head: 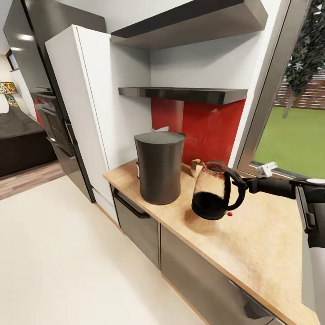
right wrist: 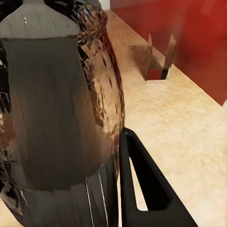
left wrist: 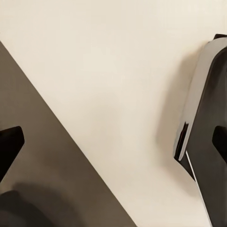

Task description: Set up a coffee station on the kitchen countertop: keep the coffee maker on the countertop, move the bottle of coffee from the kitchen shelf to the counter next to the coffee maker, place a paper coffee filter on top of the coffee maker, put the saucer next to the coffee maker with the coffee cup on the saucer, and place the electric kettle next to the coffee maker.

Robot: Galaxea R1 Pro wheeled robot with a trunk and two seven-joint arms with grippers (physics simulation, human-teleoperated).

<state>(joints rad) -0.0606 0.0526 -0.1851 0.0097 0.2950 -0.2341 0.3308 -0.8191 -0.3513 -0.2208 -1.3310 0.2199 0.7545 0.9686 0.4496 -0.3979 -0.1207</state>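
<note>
The electric kettle (head: 211, 192) hangs tilted just above the counter (head: 253, 239), a short way to the right of the coffee maker (head: 159, 168), carried by its black loop handle (head: 238, 189) at the end of the right arm. The right gripper (head: 245, 184) sits at that handle, and its fingers seem to be closed around it, though the contact itself is hidden behind the handle in the head view and behind the kettle's body in the right wrist view. The main risk, as I judge it, is the tilt: set down at this angle, the kettle's base would land on its edge and the kettle could tip or roll toward the counter's front lip. A sideways push to bring it closer could also knock the coffee maker or the small tan-topped object (head: 197, 165) by the red backsplash (head: 207, 126). The grip on a thin loop may let the kettle swing. In the left wrist view dark finger tips (left wrist: 9, 144) stand far apart over pale floor, holding nothing.
</note>
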